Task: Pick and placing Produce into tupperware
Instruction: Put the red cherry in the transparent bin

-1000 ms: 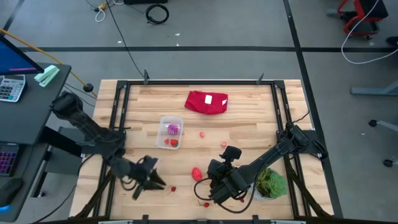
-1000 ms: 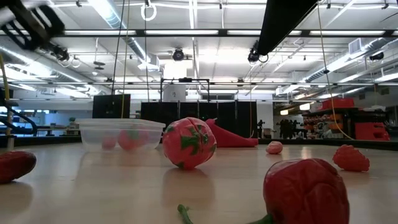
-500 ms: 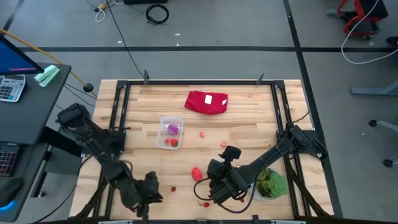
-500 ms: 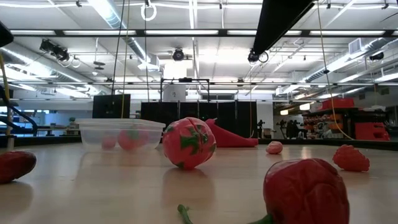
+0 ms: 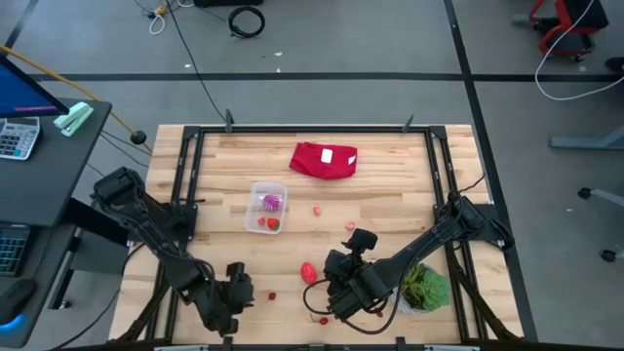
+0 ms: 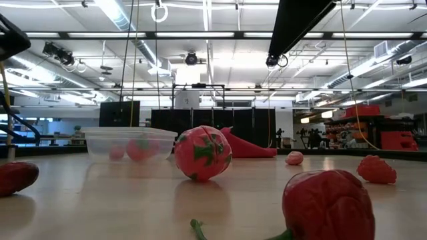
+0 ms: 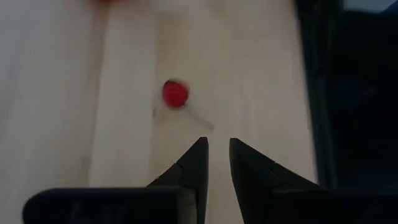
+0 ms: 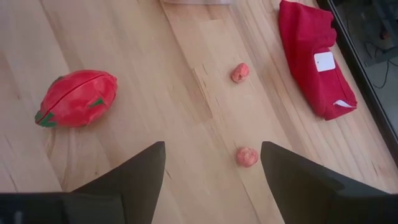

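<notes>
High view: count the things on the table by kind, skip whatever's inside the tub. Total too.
Loose produce: 6 (1 large red oval, 2 small pink, 3 small red)
Tupperware: 1
Red cloth: 1
Potted plant: 1
Total: 9

A robotics lab or workshop: a framed wooden surface (image 5: 390, 210) on grey concrete floor, cables (image 5: 246, 19) at 12 o'clock, open ceiling with strip lights (image 6: 207, 35) and ducts.
</notes>
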Robot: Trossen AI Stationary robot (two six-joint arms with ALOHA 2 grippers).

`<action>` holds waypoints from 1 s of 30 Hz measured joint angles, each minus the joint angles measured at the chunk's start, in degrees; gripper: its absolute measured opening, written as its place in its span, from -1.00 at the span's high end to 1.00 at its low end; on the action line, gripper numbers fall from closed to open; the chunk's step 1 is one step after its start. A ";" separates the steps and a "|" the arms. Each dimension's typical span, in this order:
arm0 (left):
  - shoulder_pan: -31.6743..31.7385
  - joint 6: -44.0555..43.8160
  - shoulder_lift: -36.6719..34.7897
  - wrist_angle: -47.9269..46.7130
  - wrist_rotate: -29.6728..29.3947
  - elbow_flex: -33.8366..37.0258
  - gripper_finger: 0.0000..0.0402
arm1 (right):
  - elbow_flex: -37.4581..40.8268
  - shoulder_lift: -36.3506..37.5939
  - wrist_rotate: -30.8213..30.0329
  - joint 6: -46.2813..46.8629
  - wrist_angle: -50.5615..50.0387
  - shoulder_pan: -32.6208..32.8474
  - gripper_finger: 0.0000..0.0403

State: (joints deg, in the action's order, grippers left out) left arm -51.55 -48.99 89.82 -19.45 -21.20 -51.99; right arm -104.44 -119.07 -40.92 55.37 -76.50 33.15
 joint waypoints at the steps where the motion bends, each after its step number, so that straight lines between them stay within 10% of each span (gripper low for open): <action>1: 0.00 -0.55 0.15 -1.06 0.03 0.00 0.62 | 0.00 0.00 -0.01 -0.01 0.00 0.00 -0.36; 18: 0.00 -10.67 2.97 -5.90 -0.18 0.85 -0.09 | 0.00 0.00 0.01 -0.02 0.30 0.00 -0.36; 30: 0.00 -12.38 6.86 -5.65 0.82 0.87 -0.06 | 0.00 0.00 0.01 -0.04 0.32 -0.01 -0.36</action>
State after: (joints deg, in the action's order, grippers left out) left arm -51.55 -61.36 96.68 -25.10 -20.38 -51.11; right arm -104.44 -119.07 -40.91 55.33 -76.18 33.14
